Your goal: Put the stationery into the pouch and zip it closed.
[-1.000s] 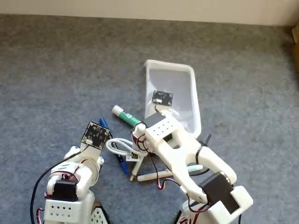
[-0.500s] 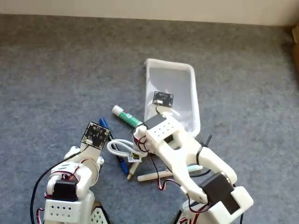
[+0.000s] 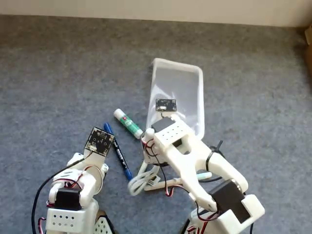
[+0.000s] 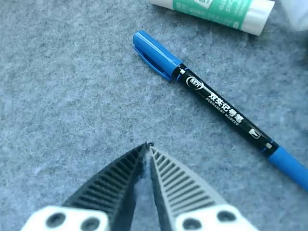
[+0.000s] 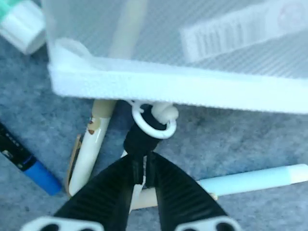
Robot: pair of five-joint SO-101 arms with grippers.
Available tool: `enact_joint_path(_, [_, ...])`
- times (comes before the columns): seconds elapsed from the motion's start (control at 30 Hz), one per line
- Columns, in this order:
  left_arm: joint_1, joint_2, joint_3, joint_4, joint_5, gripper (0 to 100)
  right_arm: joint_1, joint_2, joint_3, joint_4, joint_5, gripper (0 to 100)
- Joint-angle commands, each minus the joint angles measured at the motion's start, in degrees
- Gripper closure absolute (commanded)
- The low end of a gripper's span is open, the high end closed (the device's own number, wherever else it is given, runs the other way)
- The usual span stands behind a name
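Inventory of what I cannot fully see:

1. Glue stick (image 4: 216, 8): beyond my left tool (image 4: 147, 147), sliced lengthwise by the frame edge.
2. Blue marker (image 4: 216, 103): ahead of the left tool, tail end running out of frame.
3. White patch (image 4: 297, 9): in the corner farthest from the left tool. I cannot tell what it is.
4. Pouch (image 5: 192, 86): just ahead of my right tool (image 5: 143, 168), cut by two edges. A ribbed white strip (image 5: 231, 31) behind its wall is too blurred to name.
5. Zip pull (image 5: 139, 142): its near end is buried between the right tool's pinched fingers.
6. Pale blue pen (image 5: 255, 180): beside the right tool, one end behind a finger, the other out of frame.
7. Cream pen (image 5: 94, 139): its far end passes beneath the pouch.
8. High view: my right arm (image 3: 190, 156) covers the pouch's near end.
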Motion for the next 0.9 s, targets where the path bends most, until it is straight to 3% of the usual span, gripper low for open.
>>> enact_joint_path(0.0, [-0.3, -0.8, 1.1, 0.2, -0.3, 99, 4.0, -2.7, -4.3, 5.1, 7.4, 99.3])
enact_joint_path(0.27, [-0.3, -0.8, 1.1, 0.2, -0.3, 99, 7.9, -5.8, -8.5, 9.8, 27.6, 99.3])
enact_joint_path(0.37, [-0.3, -0.8, 1.1, 0.2, -0.3, 99, 7.5, -5.8, -8.4, 9.8, 31.8, 99.3])
enact_joint_path(0.6, [-0.3, -0.8, 1.1, 0.2, -0.3, 99, 2.2, -5.8, -8.4, 9.4, 22.9, 98.0])
enact_joint_path(0.77, [-0.3, -0.8, 1.1, 0.2, -0.3, 99, -0.4, -5.8, -8.4, 9.0, 17.0, 84.8])
enact_joint_path(0.87, [-0.3, -0.8, 1.1, 0.2, -0.3, 99, -0.3, -5.7, -8.0, 4.7, 15.9, 82.8])
